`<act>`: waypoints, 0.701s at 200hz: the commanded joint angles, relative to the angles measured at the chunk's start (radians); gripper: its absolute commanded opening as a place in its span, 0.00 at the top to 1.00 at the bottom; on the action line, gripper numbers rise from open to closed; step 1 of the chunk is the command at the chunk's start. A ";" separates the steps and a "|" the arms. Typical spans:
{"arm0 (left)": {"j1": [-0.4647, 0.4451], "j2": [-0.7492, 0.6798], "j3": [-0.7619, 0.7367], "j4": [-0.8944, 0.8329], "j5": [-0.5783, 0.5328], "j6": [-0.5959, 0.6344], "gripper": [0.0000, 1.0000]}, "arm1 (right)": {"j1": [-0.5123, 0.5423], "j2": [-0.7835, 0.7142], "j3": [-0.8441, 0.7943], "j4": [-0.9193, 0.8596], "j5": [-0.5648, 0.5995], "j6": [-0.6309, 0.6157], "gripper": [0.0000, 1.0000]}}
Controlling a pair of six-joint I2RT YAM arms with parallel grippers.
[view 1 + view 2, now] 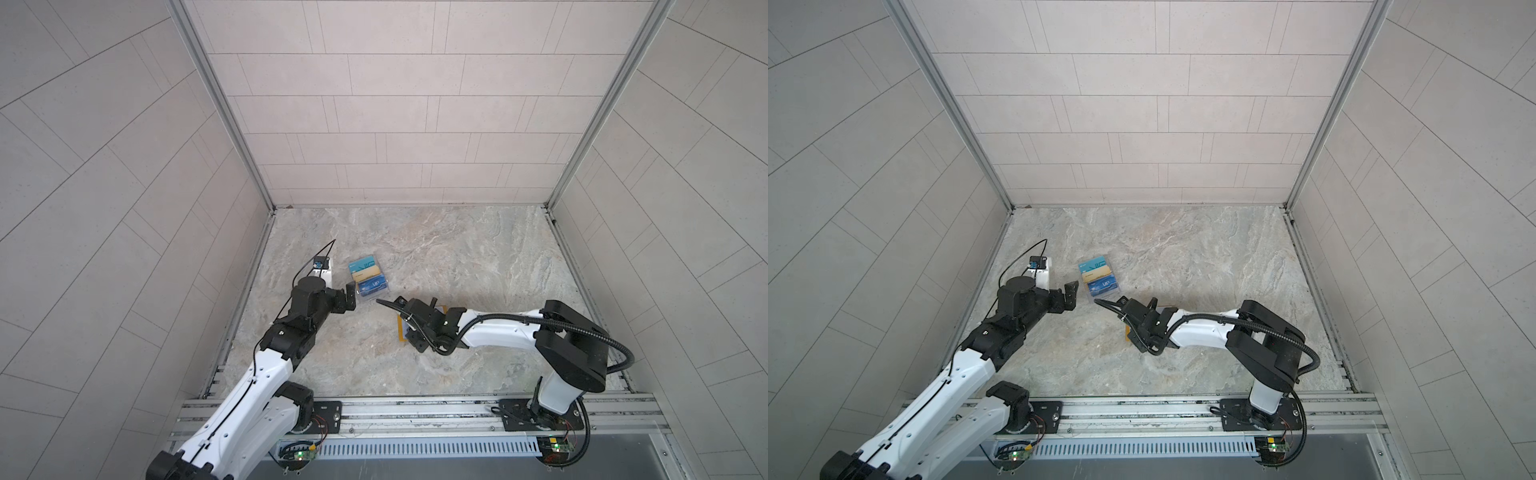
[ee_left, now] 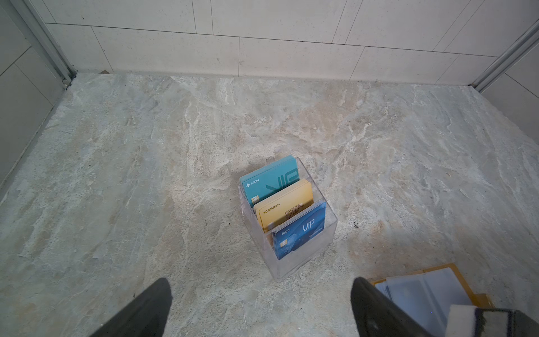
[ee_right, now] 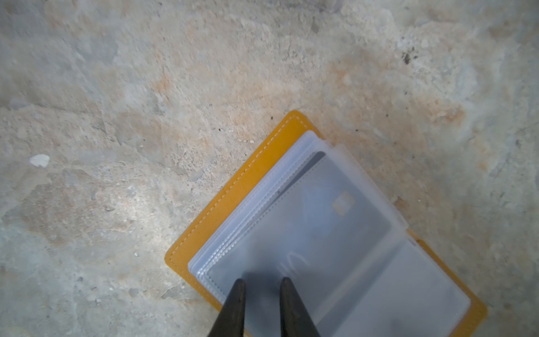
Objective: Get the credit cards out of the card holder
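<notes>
The mustard-yellow card holder [image 3: 233, 189] lies open on the stone table, clear sleeves up. A bluish credit card [image 3: 306, 227] with a gold chip shows dimly through the top sleeve. My right gripper [image 3: 262, 281] points down onto that sleeve near its corner. Its fingers stand a narrow gap apart and I see nothing between them. In both top views the right wrist [image 1: 424, 322] covers most of the holder; only a yellow edge [image 1: 401, 332] [image 1: 1126, 332] shows. My left gripper [image 2: 261, 280] [image 1: 351, 295] is wide open and empty, close beside the clear stand.
A clear acrylic tiered stand [image 2: 300, 262] [image 1: 368, 278] [image 1: 1100, 276] left of the holder carries teal, gold and blue cards upright. The cell's walls enclose the table at the back and on both sides. A metal rail runs along the front.
</notes>
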 commanded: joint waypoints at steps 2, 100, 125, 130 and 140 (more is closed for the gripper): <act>-0.003 0.000 0.032 -0.011 -0.004 0.014 0.00 | 0.000 -0.029 0.002 -0.025 0.032 0.007 0.74; -0.004 0.011 0.036 -0.014 0.002 0.017 0.00 | 0.000 -0.017 0.053 -0.004 -0.039 -0.024 0.50; -0.005 0.012 0.036 -0.014 0.003 0.019 0.00 | 0.001 0.002 0.055 0.000 -0.033 -0.020 0.50; -0.005 0.013 0.036 -0.014 0.004 0.020 0.00 | 0.000 0.006 0.055 0.000 -0.030 -0.019 0.50; -0.005 0.013 0.036 -0.014 0.005 0.019 0.00 | 0.001 0.011 0.054 0.000 -0.027 -0.018 0.50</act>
